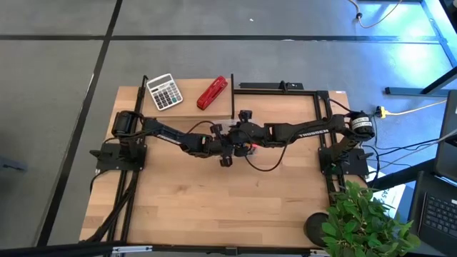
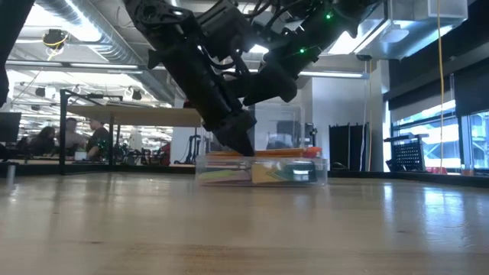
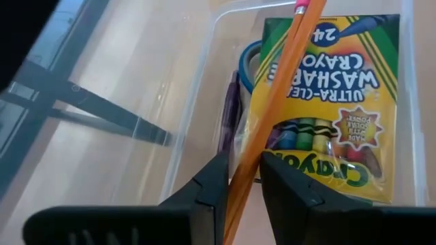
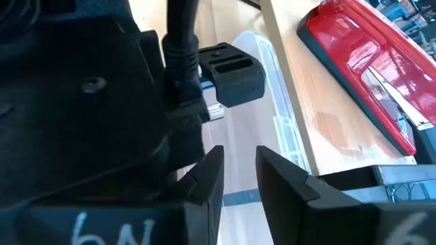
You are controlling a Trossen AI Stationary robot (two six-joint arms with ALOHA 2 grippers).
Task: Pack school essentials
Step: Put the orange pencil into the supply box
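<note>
A clear plastic container (image 3: 197, 75) stands at the table's middle (image 2: 263, 169). In it lie a yellow-green crayon box (image 3: 340, 109), blue-handled scissors (image 3: 246, 64) and a dark purple pen (image 3: 228, 116). My left gripper (image 3: 244, 167) is at the container's left end (image 2: 243, 145), shut on two orange pencils side by side. My right gripper (image 4: 240, 170) hangs higher (image 2: 275, 85), over the container, with its fingers close together at the clear lid (image 4: 276, 102), which stands raised (image 2: 279, 128). My left gripper pinches the orange pencils near their unseen ends (image 3: 240, 184) between its two fingers, slanting down from the table's left. The fingers point along the pencils. One pink eraser end (image 3: 300, 7) reaches out over the crayon box toward the container's far wall. My right gripper seems to pinch the clear lid's edge (image 4: 289, 153). The plastic is see-through and the fingers hide the meeting place. The lid stands up above the container.
A grey-white calculator (image 1: 164, 91) and a red stapler (image 1: 212, 93) lie at the table's far edge, left of the middle; the stapler (image 4: 368, 61) is close to the container. A potted plant (image 1: 364, 221) stands at the near right corner. Bare wood lies toward the near edge.
</note>
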